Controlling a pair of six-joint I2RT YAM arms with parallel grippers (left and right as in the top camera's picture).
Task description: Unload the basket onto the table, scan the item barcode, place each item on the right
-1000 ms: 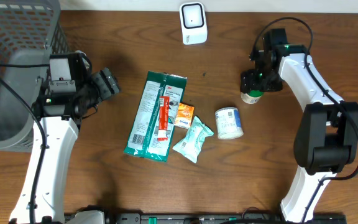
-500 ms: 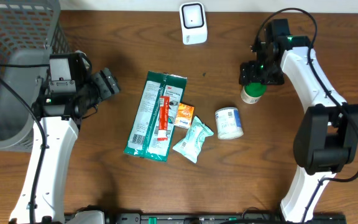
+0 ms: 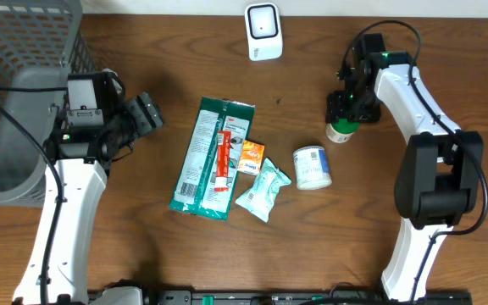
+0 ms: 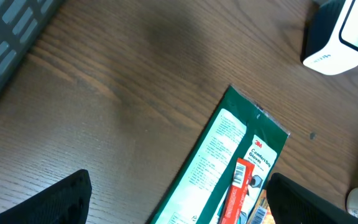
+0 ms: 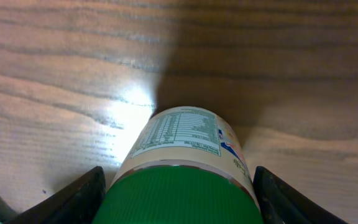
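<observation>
The right gripper (image 5: pixel 179 173) is straddling the green-lidded jar (image 5: pixel 179 134), a finger close on each side of the lid; whether they are pressing it cannot be told. The jar is sitting on the dark wood-grain table (image 3: pixel 371 229), well right of the white scanner (image 3: pixel 263 31). Light is glaring off the wood beside it. The left gripper (image 3: pixel 146 112) is hanging wide open, holding nothing, near the grey basket (image 3: pixel 7 51).

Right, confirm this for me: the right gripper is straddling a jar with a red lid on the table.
One thing is wrong: the jar has a green lid, not a red one, as the right wrist view shows. The right gripper does straddle it on the table.
</observation>
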